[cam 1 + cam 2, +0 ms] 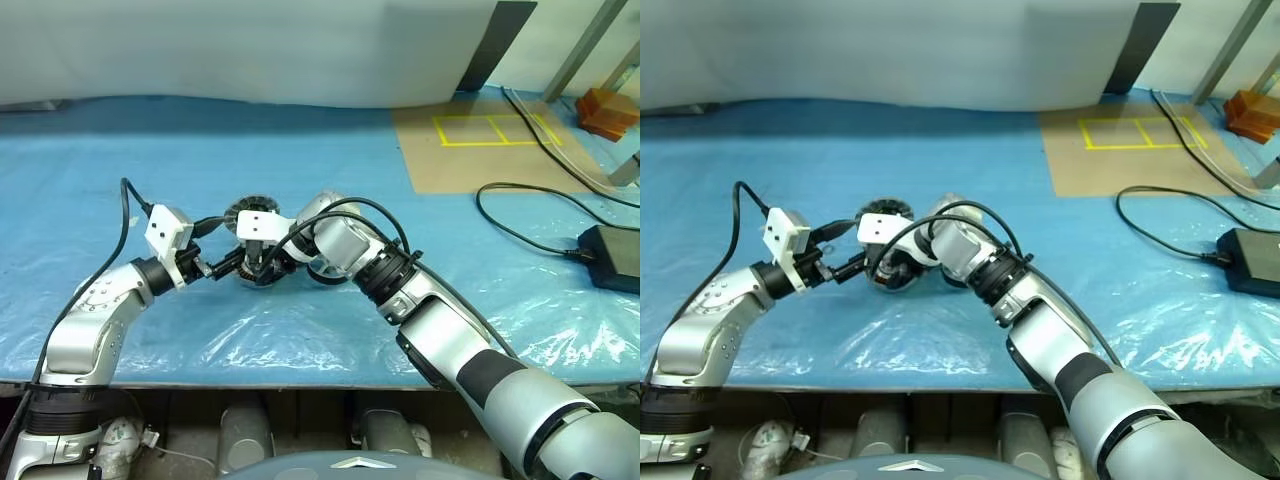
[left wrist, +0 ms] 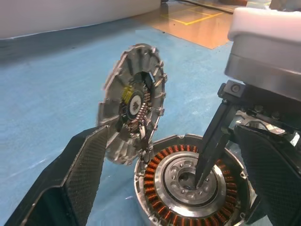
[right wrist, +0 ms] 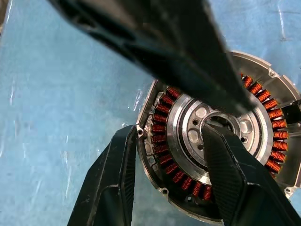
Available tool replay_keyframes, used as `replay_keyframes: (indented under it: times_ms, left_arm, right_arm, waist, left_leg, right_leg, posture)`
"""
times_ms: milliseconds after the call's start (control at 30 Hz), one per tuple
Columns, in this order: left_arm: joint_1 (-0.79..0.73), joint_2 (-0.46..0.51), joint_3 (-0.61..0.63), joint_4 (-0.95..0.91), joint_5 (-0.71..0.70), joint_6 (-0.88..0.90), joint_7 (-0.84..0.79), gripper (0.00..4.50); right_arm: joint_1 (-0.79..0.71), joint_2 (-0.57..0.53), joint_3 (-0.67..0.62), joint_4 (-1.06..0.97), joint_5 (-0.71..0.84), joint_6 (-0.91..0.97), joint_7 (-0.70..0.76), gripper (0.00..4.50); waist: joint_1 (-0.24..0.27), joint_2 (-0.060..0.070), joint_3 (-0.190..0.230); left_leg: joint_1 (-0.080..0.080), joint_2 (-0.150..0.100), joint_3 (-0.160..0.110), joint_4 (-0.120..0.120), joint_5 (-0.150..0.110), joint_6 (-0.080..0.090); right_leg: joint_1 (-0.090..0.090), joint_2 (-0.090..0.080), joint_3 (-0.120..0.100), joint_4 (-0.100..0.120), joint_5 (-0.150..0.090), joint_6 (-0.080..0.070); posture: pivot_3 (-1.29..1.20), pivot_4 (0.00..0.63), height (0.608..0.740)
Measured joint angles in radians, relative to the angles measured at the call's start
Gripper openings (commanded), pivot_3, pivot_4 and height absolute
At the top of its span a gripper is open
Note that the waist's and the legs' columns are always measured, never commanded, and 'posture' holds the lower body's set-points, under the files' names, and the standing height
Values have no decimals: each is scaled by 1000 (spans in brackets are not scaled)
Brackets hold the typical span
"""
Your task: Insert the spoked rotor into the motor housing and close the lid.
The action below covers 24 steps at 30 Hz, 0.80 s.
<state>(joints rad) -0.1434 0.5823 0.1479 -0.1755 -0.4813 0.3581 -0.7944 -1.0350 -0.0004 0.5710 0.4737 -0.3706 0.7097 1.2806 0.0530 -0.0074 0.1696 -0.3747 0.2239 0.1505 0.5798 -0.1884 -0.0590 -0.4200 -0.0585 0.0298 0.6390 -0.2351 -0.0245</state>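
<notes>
The motor housing [image 3: 221,136] lies on the blue plastic-covered table [image 1: 300,150], copper windings and pale hub exposed, with no rotor in it; the lid [image 2: 134,101] stands tilted on edge, touching the housing's rim. The right gripper [image 3: 169,141] grips the housing wall, one finger [image 3: 117,160] outside the rim and the other in the central hub; the left gripper [image 2: 171,155], jaws wide apart and holding nothing, sits level beside the housing, one finger [image 2: 82,165] just beside the lid.
</notes>
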Motion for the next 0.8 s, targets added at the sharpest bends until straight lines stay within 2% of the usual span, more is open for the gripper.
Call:
replay_keyframes:
  times_ms: [267, 467, 600, 700, 800]
  left_arm:
    - [-14, 21, 3, 29, 14, -3, -27, 4500]
    - [16, 30, 18, 27, 17, -3, -31, 4500]
    - [60, 30, 25, 22, 6, 3, -30, 4500]
    - [71, 31, 41, 24, -4, 0, -39, 4500]
    - [92, 74, 56, 56, 15, -32, -61, 4500]
  right_arm:
    - [-11, 13, 18, 28, 38, -8, -61, 4354]
    - [-38, -42, -5, -21, 108, 105, -33, 4354]
    - [-40, -155, -46, -173, 169, 279, -8, 4354]
    - [-40, -184, -62, -282, 229, 384, -5, 4354]
    - [-39, -212, -151, -374, 320, 415, -21, 4354]
  waist:
    - [-4, 1, 0]
    - [2, 1, 0]
    - [6, 1, 0]
    - [-2, 1, 0]
    - [-7, 0, 0]
  left_leg:
    - [1, 0, 0, -1, 0, 0]
    - [-1, 0, 0, -1, 0, 0]
    - [-3, 1, 0, -1, 0, 0]
    - [-4, 2, 0, -2, 0, -1]
    - [-5, 2, 0, -3, 0, -1]
  right_leg:
    - [0, 0, 0, 1, 0, 0]
    - [-1, 0, 0, 0, 0, 0]
    - [-3, 2, 0, -1, 2, 3]
    - [-5, 4, 0, -2, 2, 4]
    - [-6, 4, 0, -3, 2, 5]
  posture:
    - [0, 150, 740]
    - [0, 150, 740]
    - [0, 150, 740]
    - [0, 150, 740]
    - [0, 150, 740]
